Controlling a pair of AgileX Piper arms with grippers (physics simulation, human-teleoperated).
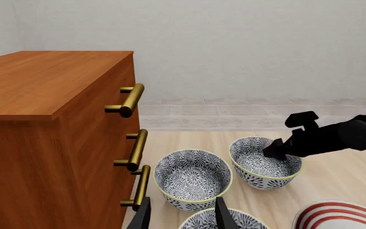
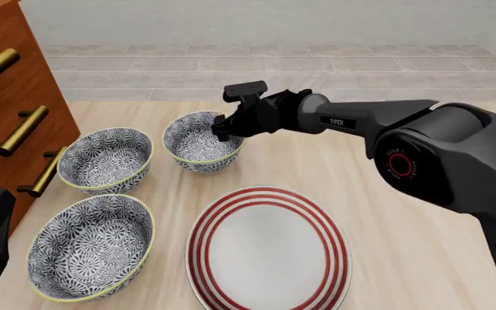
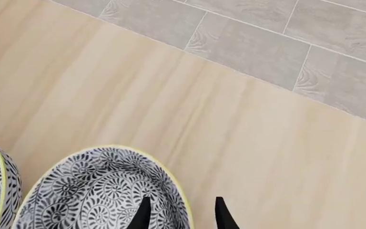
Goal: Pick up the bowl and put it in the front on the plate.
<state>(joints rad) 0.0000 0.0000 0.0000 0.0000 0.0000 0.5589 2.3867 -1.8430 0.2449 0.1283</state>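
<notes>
Bowl [image 2: 198,143] of blue-grey and white flower pattern, with its thin yellow-green rim, stood upright on the bench [image 2: 386,258], the farthest of three look-alikes from the near edge and toward the middle of the bench's width. My right tool [image 2: 222,127] reached down at its right-hand rim. In the right wrist view my two dark fingers [image 3: 143,215] stood apart, one inside the wall and one outside, straddling the rim; I could not tell whether they pressed the wall or only bracketed it.

Just left of that bowl, close but not touching, sat a second bowl [image 2: 106,159], nearer the cabinet. A third bowl [image 2: 90,246] lay toward the near left corner of the bench. The plate [image 2: 268,252], white with three red rings near its rim, lay flat at the near edge, between the third bowl and the bare right half of the bench, with nothing on it.

My left tool [image 1: 181,215] hung above the near left part of the bench, its fingers apart and holding nothing, with the second bowl seen between them farther on.

A wooden cabinet [image 2: 7,97] with brass bar handles [image 1: 131,99] stood along the left edge of the bench. Beyond the far edge ran a grey tiled floor [image 2: 317,64].
</notes>
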